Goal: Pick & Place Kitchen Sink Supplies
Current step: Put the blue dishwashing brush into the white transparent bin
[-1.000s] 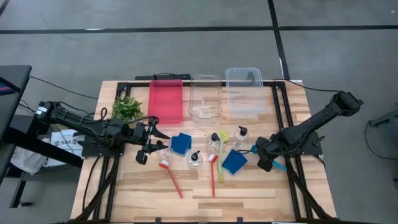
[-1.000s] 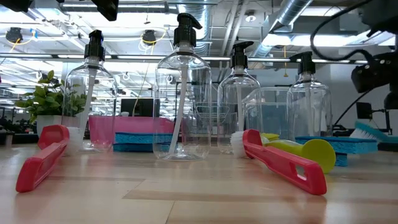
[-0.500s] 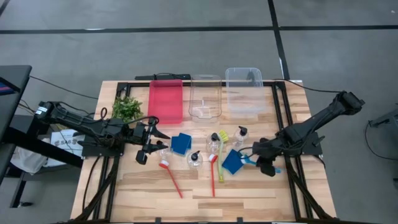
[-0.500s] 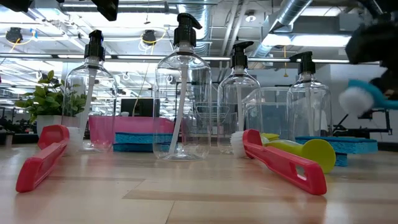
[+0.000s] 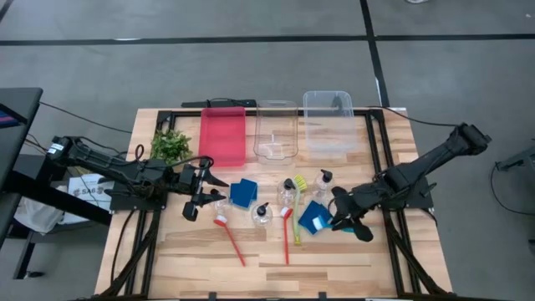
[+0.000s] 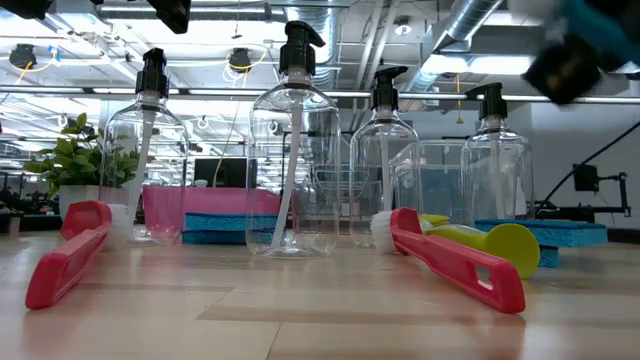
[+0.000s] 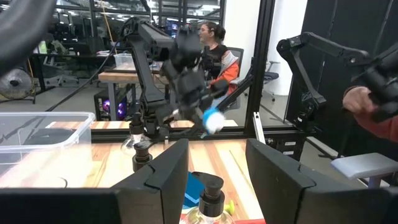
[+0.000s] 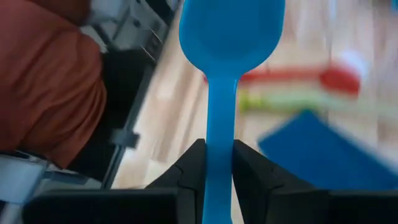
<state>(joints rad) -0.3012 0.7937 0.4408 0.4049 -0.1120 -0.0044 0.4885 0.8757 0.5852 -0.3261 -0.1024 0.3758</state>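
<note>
Right gripper (image 8: 216,163) fingers clenched on the smooth blue plastic brush (image 8: 225,56), held above the square blue sponge (image 5: 313,217) over the wooden tabletop (image 5: 334,255); left gripper (image 5: 209,191) fingers spread, released.

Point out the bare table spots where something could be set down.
Bare wood lies along the near edge of the table, below the red brushes, and right of the far clear bin. The middle is crowded: bottles, sponges, and the right claw holding the blue brush.

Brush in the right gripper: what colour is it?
Blue. The brush, pinched between the right gripper's fingers, shows best in the right wrist view.
</note>
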